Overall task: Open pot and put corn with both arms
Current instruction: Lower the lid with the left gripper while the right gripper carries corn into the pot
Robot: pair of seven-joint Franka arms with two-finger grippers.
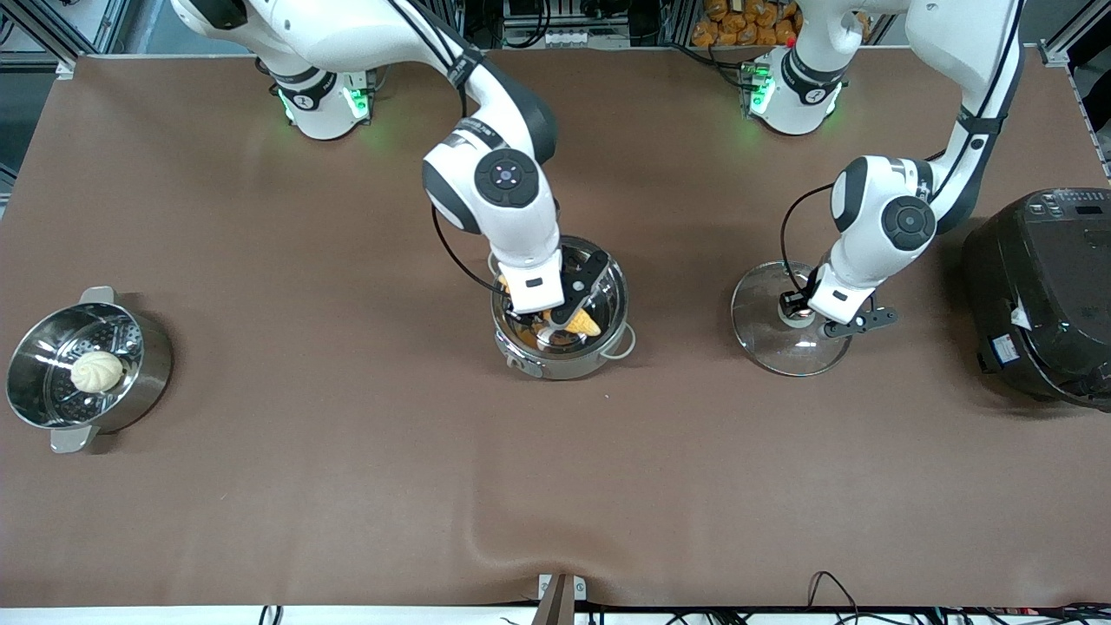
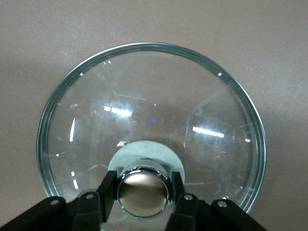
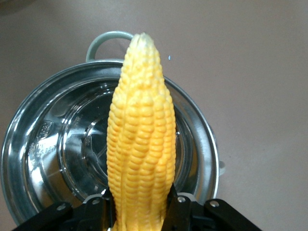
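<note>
**Corn held over the open pot, lid set down on the table**

Front view: The pot is seen near the middle of the table, uncovered. The right gripper is placed over the pot's opening, and the corn is held in it, its pointed end tilted toward the front camera. The glass lid is laid flat on the table toward the left arm's end, well apart from the pot. The left gripper is lowered onto the middle of the lid. A black rice cooker is set at the left arm's end of the table. A second steel pot with a perforated insert is placed at the right arm's end, and a pale bun is seen inside it.

Left wrist view: The lid is shown resting on the brown table cover. Its coppery knob is pinched between the left gripper's fingers, which are pressed against both sides of it.

Right wrist view: The corn is gripped at its thick end by the right gripper's fingers, one on each side. Below it the pot is seen open, and one wire loop handle is visible at the rim.
</note>
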